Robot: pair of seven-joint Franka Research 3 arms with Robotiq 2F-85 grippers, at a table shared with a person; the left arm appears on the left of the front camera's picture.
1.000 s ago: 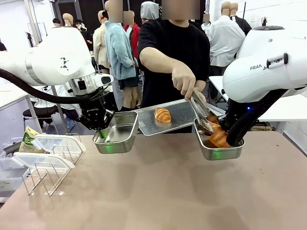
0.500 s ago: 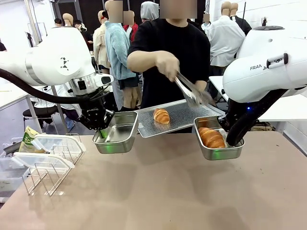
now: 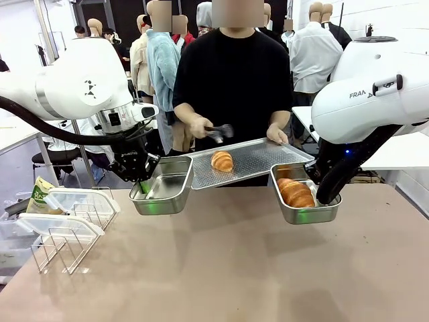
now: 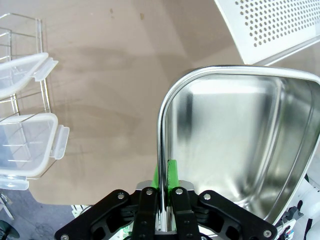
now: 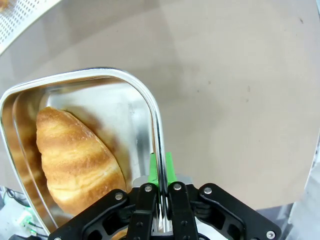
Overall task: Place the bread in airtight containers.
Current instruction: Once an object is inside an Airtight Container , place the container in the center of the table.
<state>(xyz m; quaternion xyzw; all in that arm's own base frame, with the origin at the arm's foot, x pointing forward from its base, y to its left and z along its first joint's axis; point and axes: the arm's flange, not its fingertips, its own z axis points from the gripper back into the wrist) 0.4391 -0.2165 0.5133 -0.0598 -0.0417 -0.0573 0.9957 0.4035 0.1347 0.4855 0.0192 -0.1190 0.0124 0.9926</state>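
- Front view: left gripper point(image 3: 143, 184) clamped on rim of empty pan point(image 3: 157, 204), held above the table point(image 3: 221, 268).
- Right gripper point(image 3: 326, 196) clamped on rim of second pan point(image 3: 308, 216), one roll point(image 3: 295, 192) inside.
- Other roll point(image 3: 222, 160) lies on person's perforated tray point(image 3: 261, 157).

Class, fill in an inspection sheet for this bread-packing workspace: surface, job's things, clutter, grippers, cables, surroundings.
Surface: brown table, faint smudges.
Job's things: one bread roll lies in the right container; a second roll lies on the perforated tray; the left container is empty; clear lids sit on the wire rack.
Clutter: green-and-white packet at the left edge.
Grippers: left gripper shut on the left container's rim; right gripper shut on the right container's rim.
Cables: black cable along the left arm.
Surroundings: a person's hand holds tongs over the tray; other people stand behind.
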